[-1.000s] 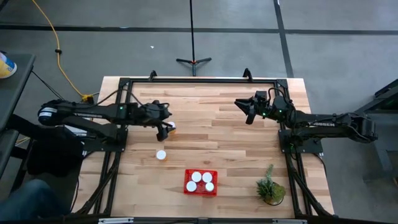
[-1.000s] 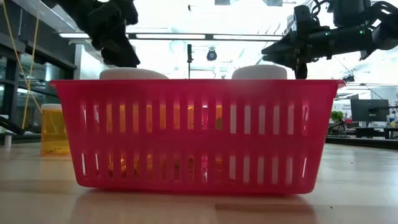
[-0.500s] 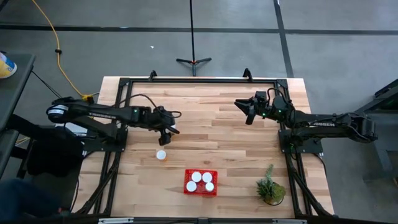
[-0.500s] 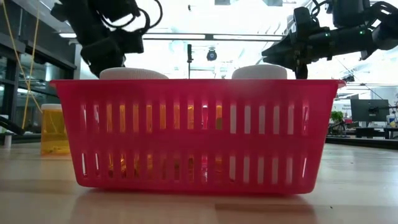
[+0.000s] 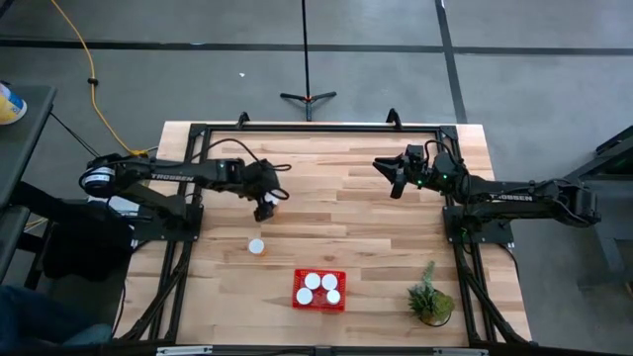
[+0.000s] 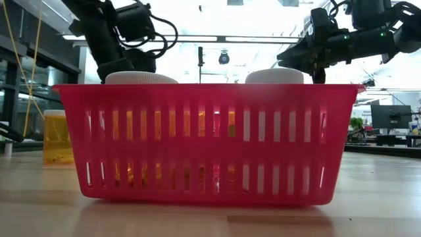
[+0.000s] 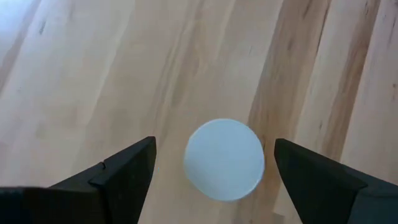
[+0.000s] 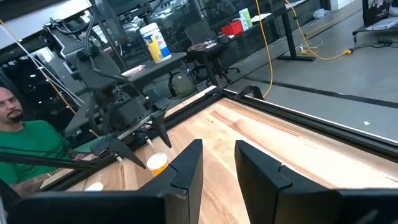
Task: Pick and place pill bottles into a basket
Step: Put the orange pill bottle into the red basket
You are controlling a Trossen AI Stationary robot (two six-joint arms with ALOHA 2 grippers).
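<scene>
Left gripper (image 5: 266,209) hangs spread above a bottle (image 7: 224,159); the basket (image 5: 319,290) holds four bottles (image 5: 321,288).

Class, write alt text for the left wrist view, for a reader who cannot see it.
A pill bottle's round white cap stands on the wooden table, seen from straight above, between the left gripper's two open dark fingers, which do not touch it.

L gripper (image 5: 268,205) wide, R gripper (image 5: 394,178) narrow
</scene>
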